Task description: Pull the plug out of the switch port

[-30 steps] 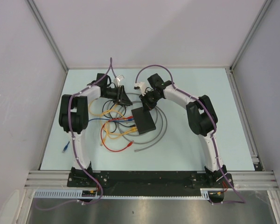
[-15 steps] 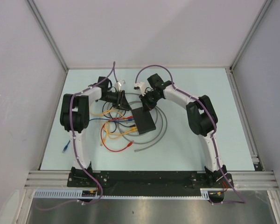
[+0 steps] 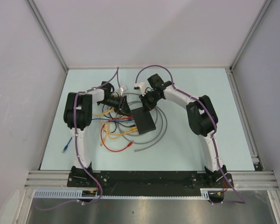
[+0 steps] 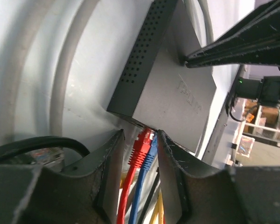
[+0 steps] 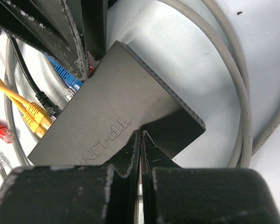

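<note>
Left end effector (image 4: 139,136) (spread) straddles plugs (image 4: 144,150).

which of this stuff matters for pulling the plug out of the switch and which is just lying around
In the job: switch; red plug and blue plug at its port edge, between the open left fingers; shut right fingers on the switch's top.
Lying about: grey cable; blue-tipped cable off to the left; red cable end.

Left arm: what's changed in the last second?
The left gripper advanced toward the switch; its open fingers now flank the red plug and blue plug. The right gripper, shut, stayed pressed on the switch; switch and cables unmoved.
</note>
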You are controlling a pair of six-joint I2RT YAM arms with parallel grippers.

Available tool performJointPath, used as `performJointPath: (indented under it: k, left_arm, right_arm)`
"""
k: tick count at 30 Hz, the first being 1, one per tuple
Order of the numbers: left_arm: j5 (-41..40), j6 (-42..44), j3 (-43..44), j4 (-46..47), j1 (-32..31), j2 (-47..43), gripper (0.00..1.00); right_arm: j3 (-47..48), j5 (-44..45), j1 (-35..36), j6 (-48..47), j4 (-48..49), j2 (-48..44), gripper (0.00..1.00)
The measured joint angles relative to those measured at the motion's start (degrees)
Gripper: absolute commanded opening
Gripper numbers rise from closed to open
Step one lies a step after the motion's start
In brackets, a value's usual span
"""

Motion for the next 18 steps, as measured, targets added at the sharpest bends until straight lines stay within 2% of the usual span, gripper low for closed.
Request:
performJointPath:
  k: [11, 14, 18]
  left_arm:
    - [2.89, 3.19, 0.5, -3.28, -0.15, 1.51, 0.34]
    - [2.84, 3.28, 0.52, -3.28, -0.13, 1.64, 0.31]
    - [2.6, 3.34, 0.52, -3.26, -0.13, 1.81, 0.18]
  right_arm:
    - [-0.13, 0.0, 0.31, 0.0, 0.15, -0.09, 0.0]
    - [-0.13, 0.0, 0.31, 0.0, 0.15, -0.09, 0.0]
    - [-0.15, 0.02, 0.31, 0.0, 0.17, -0.09, 0.0]
